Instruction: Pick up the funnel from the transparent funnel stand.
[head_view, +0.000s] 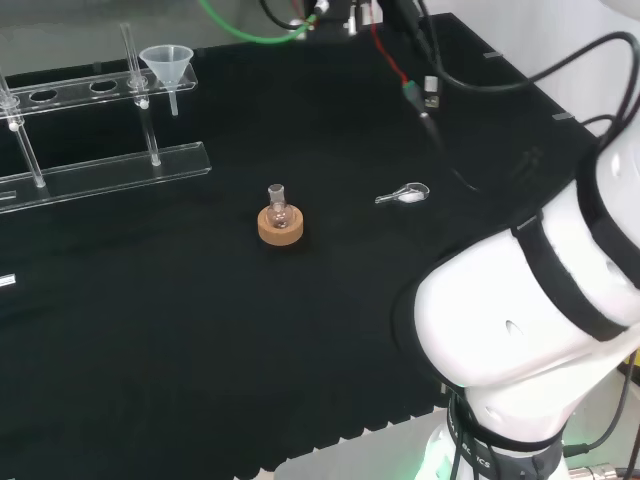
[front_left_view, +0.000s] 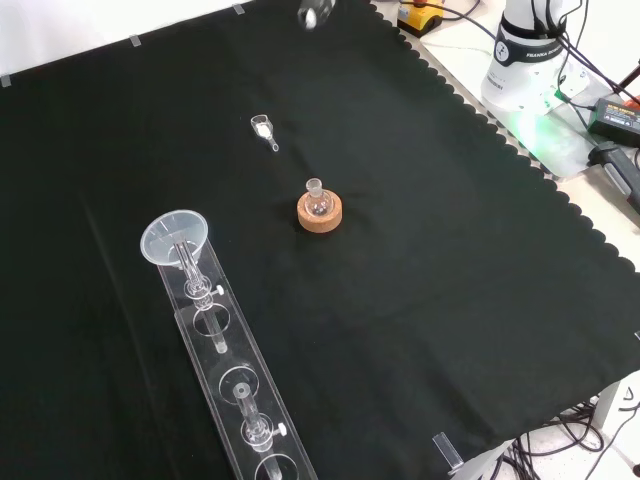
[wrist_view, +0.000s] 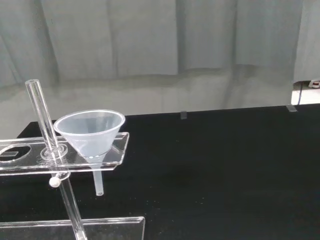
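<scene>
Clear plastic formed the funnel (head_view: 167, 60), which sat with its cone resting in the end hole of the transparent funnel stand (head_view: 95, 170), stem hanging down through the upper shelf. In the head view that pair occupied the upper left of the frame, the funnel at the stand's right end. In the front view the funnel (front_left_view: 175, 237) lay at left of centre, capping the upper end of the stand (front_left_view: 235, 385), which ran down toward the bottom edge of the frame. The wrist view looked across the black cloth (wrist_view: 225, 165) at the funnel (wrist_view: 91, 132) from the side: its cone was upright in the shelf (wrist_view: 60, 157), its stem ended above the base plate, and a clear upright rod (wrist_view: 42, 120) stood just beside it.

Near the middle of the head view, a small round-bottomed flask (head_view: 278, 208) stood upright in a cork ring (head_view: 280, 226), well apart from the stand. To its right lay a small clear scoop (head_view: 405, 194) on the cloth. The front view showed the flask (front_left_view: 317, 197) and cork ring (front_left_view: 320, 213) at centre, with the scoop (front_left_view: 264, 129) above them, toward the top of the frame.

The arm's white links (head_view: 540, 320) filled the lower right of the head view. Whether the hand's fingers were straight or curled could not be told.
</scene>
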